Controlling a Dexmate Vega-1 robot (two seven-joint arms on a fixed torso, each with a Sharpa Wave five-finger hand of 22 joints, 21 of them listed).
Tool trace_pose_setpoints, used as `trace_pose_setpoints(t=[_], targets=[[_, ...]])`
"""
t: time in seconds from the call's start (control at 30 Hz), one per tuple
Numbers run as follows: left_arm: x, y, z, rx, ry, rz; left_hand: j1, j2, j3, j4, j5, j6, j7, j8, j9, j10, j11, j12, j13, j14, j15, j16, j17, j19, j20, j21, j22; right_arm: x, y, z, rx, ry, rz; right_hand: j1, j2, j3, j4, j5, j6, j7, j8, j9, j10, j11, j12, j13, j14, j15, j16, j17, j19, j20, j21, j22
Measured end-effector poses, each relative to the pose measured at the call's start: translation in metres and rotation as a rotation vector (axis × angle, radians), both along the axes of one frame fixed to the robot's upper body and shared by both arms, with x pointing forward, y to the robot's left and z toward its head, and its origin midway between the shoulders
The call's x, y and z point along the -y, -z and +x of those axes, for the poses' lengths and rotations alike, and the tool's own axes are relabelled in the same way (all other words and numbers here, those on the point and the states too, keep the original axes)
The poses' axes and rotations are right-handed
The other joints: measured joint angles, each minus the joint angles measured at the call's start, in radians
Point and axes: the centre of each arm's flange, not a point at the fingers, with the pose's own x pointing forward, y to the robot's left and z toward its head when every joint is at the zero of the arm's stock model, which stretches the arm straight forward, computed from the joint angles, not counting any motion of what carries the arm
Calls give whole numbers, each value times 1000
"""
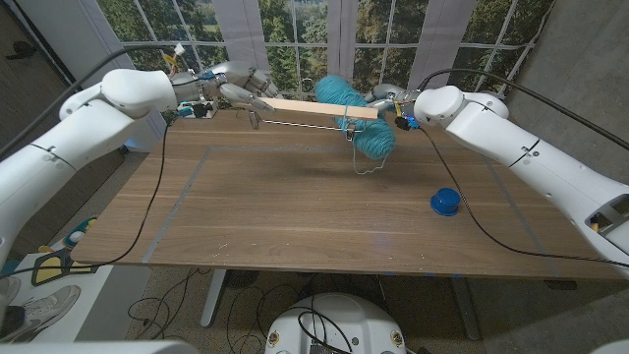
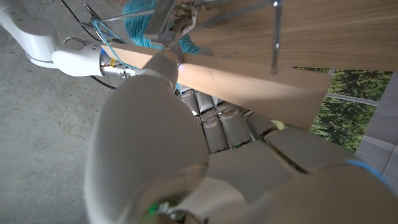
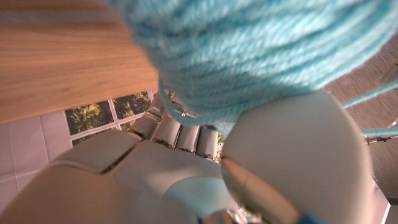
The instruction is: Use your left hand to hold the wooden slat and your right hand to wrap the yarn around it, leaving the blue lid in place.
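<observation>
A robot with two white arms works above a wooden worktop [image 1: 295, 216] in front of a window. Its left hand [image 1: 239, 90] grips one end of a pale wooden slat [image 1: 319, 109], fingers closed around it, holding the slat level in the air over the far side of the worktop. At the slat's other end, the right hand [image 1: 388, 101] holds a skein of turquoise yarn [image 1: 369, 133] pressed close against the wood; the right wrist view shows the yarn bulging over the fingers [image 3: 186, 134], which seem closed on it. Some yarn hangs below the slat, and a thin strand loops down, well clear of the worktop. A small blue lid [image 1: 444, 202] sits on the worktop near the right edge, well apart from both hands and below the right forearm. The likeliest trouble is that dangling loop: it could snag or drag if the right hand circles low. Pulling the yarn taut might twist the slat in the left hand's one-ended hold. A wide sweep of the right arm or its black cable could also knock the lid out of place.
</observation>
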Motion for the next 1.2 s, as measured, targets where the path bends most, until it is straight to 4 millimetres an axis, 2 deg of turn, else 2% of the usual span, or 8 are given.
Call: trace_pose_setpoints(t=[0.73,1.2], targets=[[-6,11,17,-73,-23,61,0,0,0,0,-6,0,0,0,0,-5,-5,3,9,9,-9,-8,3,-5,-5,8,0,-22,-40,-22,250,54,5,0,0,-4,4,4,5,-5,0,-6,2,-2,12,0,4,-1,-28,-15,0,0,-11,-3],[-8,19,26,-104,-45,97,0,0,0,0,-7,0,0,-4,0,-5,-5,3,12,11,-11,-9,3,-5,-5,8,0,-24,-59,-44,449,86,63,0,0,-11,11,11,5,-6,5,-11,-8,-11,12,4,-28,2,-61,-28,-11,0,-18,-2]])
